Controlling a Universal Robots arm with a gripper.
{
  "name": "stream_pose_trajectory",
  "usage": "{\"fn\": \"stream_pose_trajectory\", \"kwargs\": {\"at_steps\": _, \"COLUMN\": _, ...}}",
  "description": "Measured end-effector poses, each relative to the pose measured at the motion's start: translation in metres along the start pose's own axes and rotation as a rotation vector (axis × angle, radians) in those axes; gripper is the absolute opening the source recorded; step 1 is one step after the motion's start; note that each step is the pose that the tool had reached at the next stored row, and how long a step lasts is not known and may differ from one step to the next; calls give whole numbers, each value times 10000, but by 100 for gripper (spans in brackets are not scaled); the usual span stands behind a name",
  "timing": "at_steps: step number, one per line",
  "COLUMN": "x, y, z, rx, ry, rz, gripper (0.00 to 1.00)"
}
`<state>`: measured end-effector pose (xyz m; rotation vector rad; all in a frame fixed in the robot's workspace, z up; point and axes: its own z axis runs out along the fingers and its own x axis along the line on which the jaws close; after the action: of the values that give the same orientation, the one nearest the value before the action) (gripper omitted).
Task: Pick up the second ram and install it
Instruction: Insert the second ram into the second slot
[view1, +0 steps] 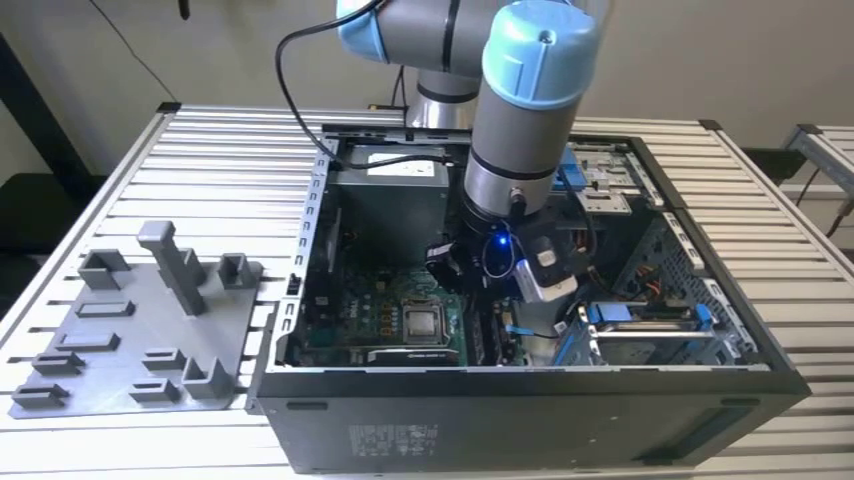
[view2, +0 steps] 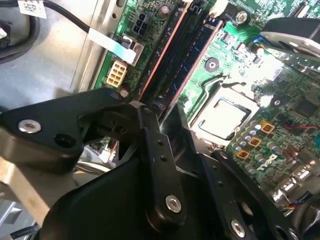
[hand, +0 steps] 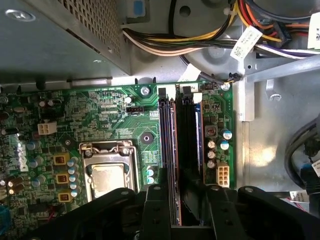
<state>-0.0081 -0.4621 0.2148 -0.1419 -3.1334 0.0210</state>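
Second ram (hand: 188, 140): dark stick, edge-up, inside the PC case (view1: 534, 420), lined up along a memory slot near the right edge of the motherboard (hand: 100, 105) as the exterior view sees it. Can't tell if fully seated. Gripper (hand: 190, 205) sits over one end of it w/ jaws still part open around both flat sides, so it is not yet clamped on the stick; in both wrist views the black finger links cover that end. Just beside it, parallel, a stick w/ reddish edge (hand: 174, 145) sits in the neighbouring slot, on the side away from the CPU. Nearest in the exterior view: black outer wall of the case, lying on its side, open side up, on a slatted metal table (view1: 214, 150). At the exterior view's left, near corner of the table: grey fixture plate (view1: 120, 340) w/ several small blocks and one taller post, well apart from the gripper. Further in, on the case floor: green board, CPU socket (hand: 107, 172) w/ bare metal lid, approx. mid-board, near the slots but not touching. White connector (hand: 221, 175) on the board just beside the slots, on the side away from the socket. Over the board, the arm (view1: 527, 120), grey tube w/ light-blue caps, comes down steeply from the far side into the case; blue light visible at the wrist. Beyond the slots' other end: bundle of yellow, orange and black cables (hand: 175, 42) crossing bare case metal. Farthest: grey metal box (view1: 387, 190) against the case's far wall, arm base behind it.
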Motion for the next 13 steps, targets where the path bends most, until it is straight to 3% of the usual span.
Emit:
{"fn": "stream_pose_trajectory", "kwargs": {"at_steps": 3, "x": 0, "y": -1, "z": -2, "rx": 25, "ry": -1, "rz": -1, "gripper": 27}}
{"fn": "stream_pose_trajectory", "kwargs": {"at_steps": 5, "x": 0, "y": -1, "z": -43, "rx": 25, "ry": -1, "rz": 31, "gripper": 27}}
{"fn": "stream_pose_trajectory", "kwargs": {"at_steps": 13, "x": 2, "y": -6, "z": -401, "rx": 24, "ry": 0, "rz": 47, "gripper": 27}}
